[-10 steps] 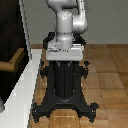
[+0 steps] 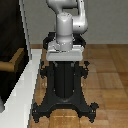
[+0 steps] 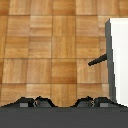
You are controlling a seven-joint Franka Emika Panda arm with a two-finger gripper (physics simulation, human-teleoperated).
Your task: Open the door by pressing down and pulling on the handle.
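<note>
The tall dark brown-black door panel (image 2: 10,50) with its white frame edge stands at the exterior view's left, and the short golden-brown lever handle (image 2: 12,63) sticks out from it, well apart from the white-grey gripper (image 2: 65,56), which hangs above the black pedestal (image 2: 65,90). The jaws are apart. The reach should likely end above the lever's free end, then press straight down before pulling, so the bar does not slip.

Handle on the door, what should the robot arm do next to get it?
Probably move sideways toward the exterior view's left: the gripper hangs above the pedestal, well apart from the handle sticking out of the door. Nothing is held, and the wrist view shows floor beneath.
</note>
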